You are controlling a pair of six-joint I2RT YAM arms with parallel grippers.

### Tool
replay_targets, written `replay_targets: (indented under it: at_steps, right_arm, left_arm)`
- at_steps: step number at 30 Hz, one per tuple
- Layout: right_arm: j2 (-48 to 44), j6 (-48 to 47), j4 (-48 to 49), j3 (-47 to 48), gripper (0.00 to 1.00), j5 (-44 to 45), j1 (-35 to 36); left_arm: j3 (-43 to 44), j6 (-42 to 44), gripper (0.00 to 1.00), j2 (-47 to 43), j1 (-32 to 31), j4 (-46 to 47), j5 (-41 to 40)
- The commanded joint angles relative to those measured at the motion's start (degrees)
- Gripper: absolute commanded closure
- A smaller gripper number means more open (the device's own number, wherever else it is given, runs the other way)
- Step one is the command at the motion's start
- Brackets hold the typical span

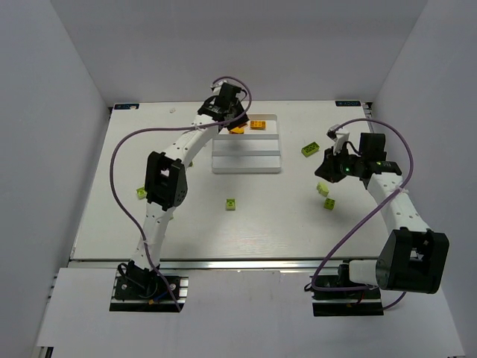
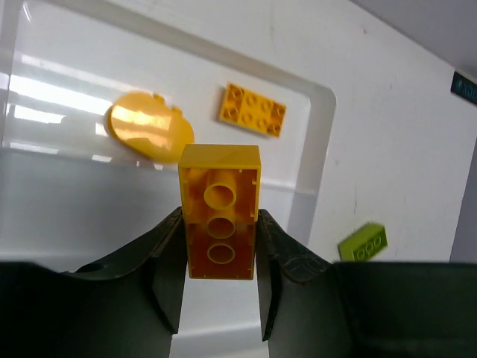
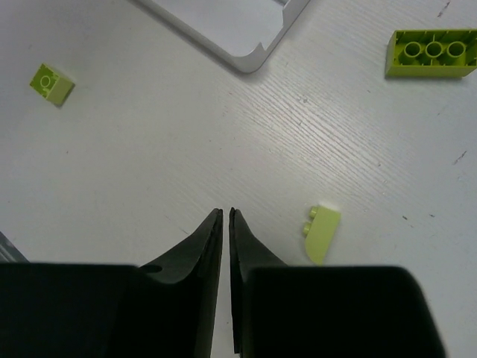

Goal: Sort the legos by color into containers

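Note:
My left gripper (image 2: 220, 246) is shut on an orange brick (image 2: 220, 205), underside facing the camera, held above the white tray (image 2: 322, 142). In the tray's far compartment lie a flat orange brick (image 2: 252, 110) and an orange oval piece (image 2: 149, 127). In the top view the left gripper (image 1: 232, 119) hangs over the far end of the tray (image 1: 246, 165). My right gripper (image 3: 225, 216) is shut and empty above the table, right of the tray (image 3: 253, 56). A lime sloped brick (image 3: 322, 233) lies just to its right.
Lime bricks lie loose on the table: one right of the tray (image 1: 310, 149), two near the right gripper (image 1: 323, 189) (image 1: 328, 203), one in front of the tray (image 1: 232, 203), one at the left (image 1: 141, 192). White walls enclose the table.

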Motion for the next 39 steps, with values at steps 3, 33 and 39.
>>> replay_targets:
  at_steps: [3, 33, 39]
  right_arm:
    - [-0.2, 0.3, 0.5, -0.9, 0.85, -1.8, -0.1]
    - [0.7, -1.6, -0.4, 1.2, 0.40, 3.8, 0.1]
    - [6.8, 2.5, -0.2, 4.4, 0.35, 14.0, 0.3]
  left_arm:
    - [0.7, -2.0, 0.94, 2.6, 0.8, 16.0, 1.8]
    - [-1.1, 0.7, 0.59, -6.4, 5.2, 18.9, 11.7]
    - [-22.8, 9.3, 0.34, -27.8, 5.7, 13.7, 12.6]
